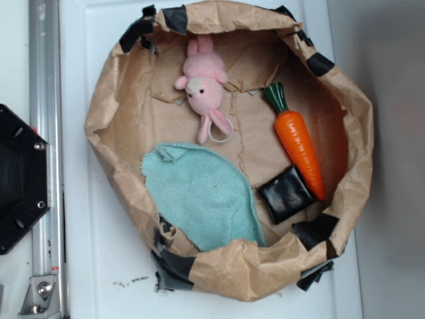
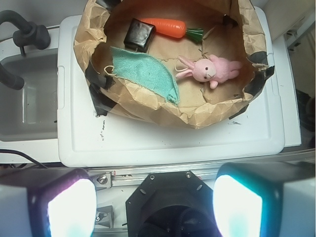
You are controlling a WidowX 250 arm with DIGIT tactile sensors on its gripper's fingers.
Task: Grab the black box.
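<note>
Gripper (image 2: pixel 143 207) stands wide open, holding nothing, back from the bag (image 1: pixel 106 119) where the black box (image 1: pixel 286 193) lies touching the carrot (image 1: pixel 300 147), beside the cloth (image 1: pixel 199 196).

In the wrist view the claw (image 2: pixel 155 205) shows only as two blurred, glowing fingers (image 2: pixel 71 207) cut off by the bottom edge, but their tips stay in sight. The black hexagonal plate (image 1: pixel 20 179) runs off the exterior view's left edge, and the teal cloth (image 1: pixel 202 196) hides part of the brown paper bag's (image 1: pixel 252 269) floor. The bag's near wall covers the cloth's lower edge there
</note>
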